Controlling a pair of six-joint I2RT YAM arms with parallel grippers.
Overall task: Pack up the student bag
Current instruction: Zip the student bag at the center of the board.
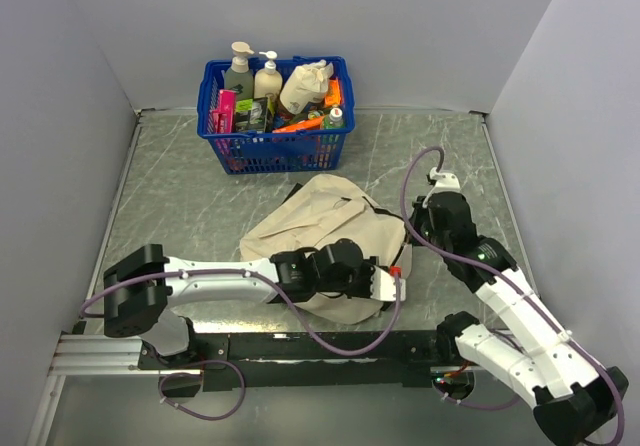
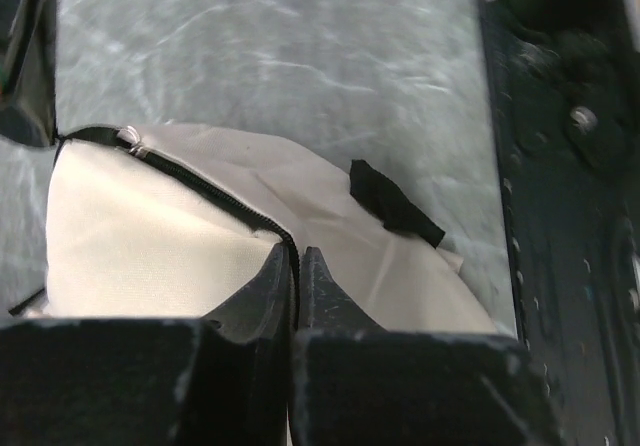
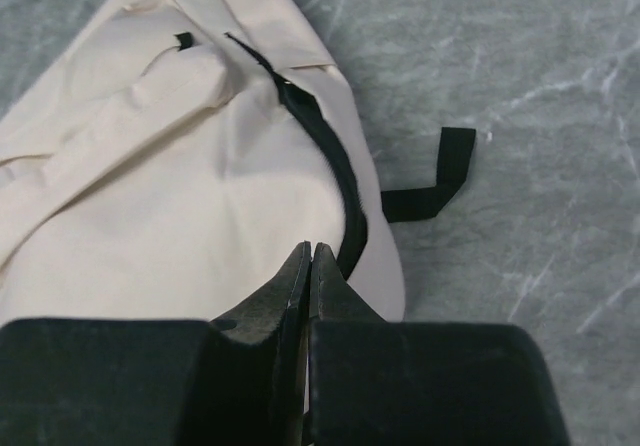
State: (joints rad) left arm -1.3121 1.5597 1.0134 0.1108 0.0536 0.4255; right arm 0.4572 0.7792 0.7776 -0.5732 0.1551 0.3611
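Observation:
The student bag (image 1: 310,228), cream fabric with a black zipper, lies in the middle of the table with its right edge held up. My left gripper (image 1: 398,284) has reached across to the bag's near right edge. In the left wrist view it (image 2: 297,251) is shut, with the black zipper (image 2: 215,186) running into the jaws; the metal zipper pull (image 2: 130,138) lies further along. My right gripper (image 1: 418,216) is at the bag's right side. In the right wrist view it (image 3: 311,251) is shut, tips over the cream fabric (image 3: 180,196) beside the zipper (image 3: 335,161). Whether it pinches cloth does not show.
A blue plastic basket (image 1: 280,151) full of bottles and packets stands at the back, just beyond the bag. A black strap loop (image 3: 440,181) sticks out from the bag onto the grey marbled table (image 1: 180,196). Grey walls close in the sides.

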